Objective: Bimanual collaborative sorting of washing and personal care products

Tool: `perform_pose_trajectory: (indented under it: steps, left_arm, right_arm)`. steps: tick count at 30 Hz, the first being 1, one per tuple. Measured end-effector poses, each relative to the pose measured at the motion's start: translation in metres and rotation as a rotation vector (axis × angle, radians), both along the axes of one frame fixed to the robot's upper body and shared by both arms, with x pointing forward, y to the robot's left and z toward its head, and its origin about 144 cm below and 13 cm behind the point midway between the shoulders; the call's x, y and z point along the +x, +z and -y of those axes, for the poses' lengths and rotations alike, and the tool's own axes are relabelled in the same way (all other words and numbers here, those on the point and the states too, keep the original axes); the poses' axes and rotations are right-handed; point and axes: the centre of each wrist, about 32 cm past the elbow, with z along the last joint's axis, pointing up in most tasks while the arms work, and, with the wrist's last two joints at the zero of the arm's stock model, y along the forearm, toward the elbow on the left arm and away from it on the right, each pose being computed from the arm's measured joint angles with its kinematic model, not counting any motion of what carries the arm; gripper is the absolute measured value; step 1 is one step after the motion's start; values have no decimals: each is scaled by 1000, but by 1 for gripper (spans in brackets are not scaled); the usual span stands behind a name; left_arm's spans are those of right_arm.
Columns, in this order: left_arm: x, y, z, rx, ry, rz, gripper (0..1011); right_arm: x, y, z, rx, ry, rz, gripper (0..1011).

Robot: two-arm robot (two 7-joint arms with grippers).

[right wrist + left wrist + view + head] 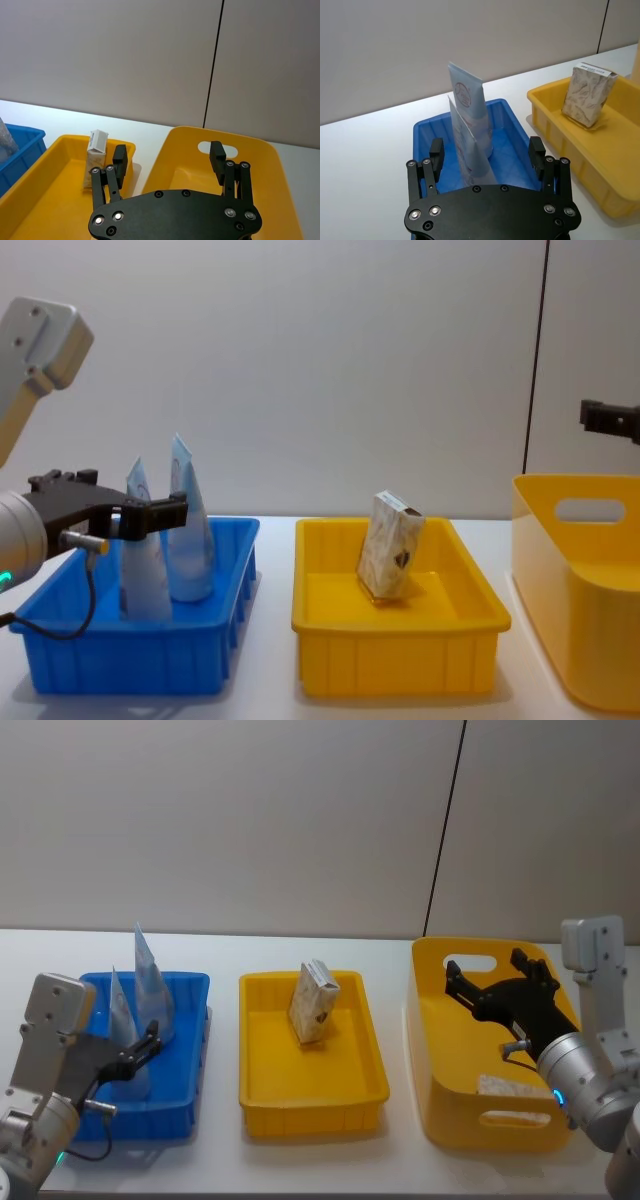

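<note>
Two tubes (150, 985) stand tips-up at left, one carton (314, 1003) leans upright at centre, one packet (512, 1086) lies lower right. Both spread: left hand (148, 1047), right hand (487, 970).

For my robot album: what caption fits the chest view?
Left pincer, open, at two tubes in the blue tray; carton in yellow tray.

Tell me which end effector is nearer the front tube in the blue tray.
Left. The left end effector hangs open right at the front tube in the blue tray; the right end effector is open far off, over the yellow bin.
</note>
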Motion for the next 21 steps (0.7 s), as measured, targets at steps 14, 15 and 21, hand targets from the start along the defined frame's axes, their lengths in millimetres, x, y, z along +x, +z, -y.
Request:
perform_pose_trajectory:
  steps: [14,15,21]
  left_arm:
    - [28,-10,0,-2,11,-53,1001]
    - [30,-11,0,-1,12,-55,1001]
    - [41,-15,1,15,15,-68,1001]
  right_arm:
    - [0,0,0,-1,2,2,1002]
    - [0,0,0,0,2,2,1002]
    - [0,0,0,0,3,2,1002]
